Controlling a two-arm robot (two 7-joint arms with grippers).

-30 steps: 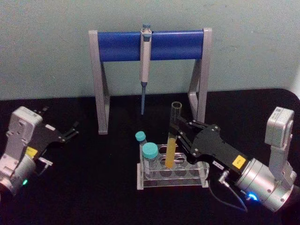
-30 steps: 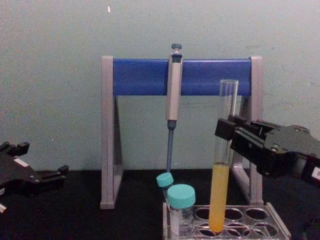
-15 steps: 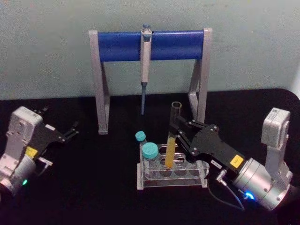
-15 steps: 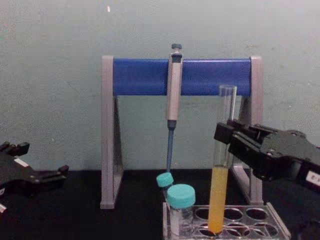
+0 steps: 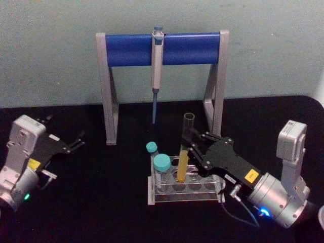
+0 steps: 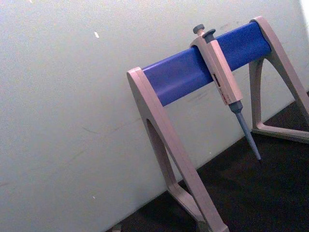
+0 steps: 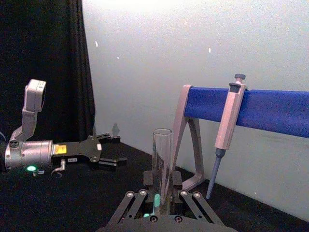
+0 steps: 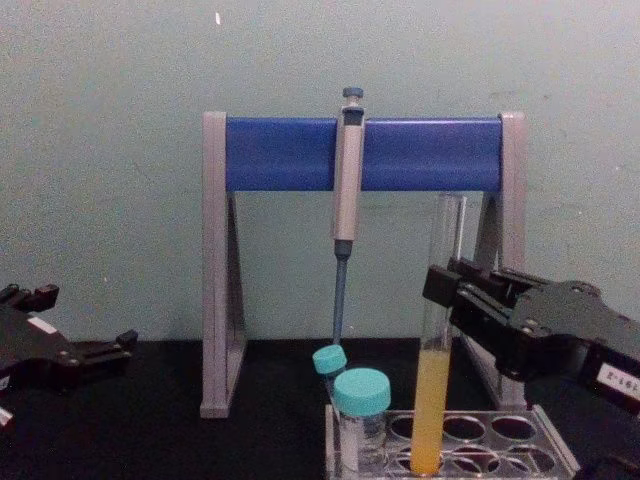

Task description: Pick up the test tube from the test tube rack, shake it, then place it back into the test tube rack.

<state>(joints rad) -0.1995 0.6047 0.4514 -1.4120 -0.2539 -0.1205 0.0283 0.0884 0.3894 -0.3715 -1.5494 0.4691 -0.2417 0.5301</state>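
Observation:
The test tube [image 5: 185, 147], tall clear glass with yellow liquid low down [image 8: 431, 410], stands nearly upright with its bottom in a hole of the test tube rack [image 5: 186, 195], a low translucent grey rack [image 8: 553, 447] at the table's middle. My right gripper [image 5: 189, 143] reaches in from the right and is shut on the tube's mid-height [image 8: 440, 290]. The tube's open top [image 7: 162, 145] rises just ahead of the right wrist camera. My left gripper [image 5: 76, 140] [image 8: 112, 348] rests open at the far left, apart from the rack.
Two shorter teal-capped tubes [image 5: 161, 164] stand at the rack's left end. Behind the rack stands the tall grey-and-blue pipette stand [image 5: 162, 48], with a pipette [image 5: 157, 66] hanging from its bar. The black table runs to a pale wall.
My right gripper has come down and slightly nearer with the test tube, so the tube sits lower and deeper in the rack. The left arm has not moved.

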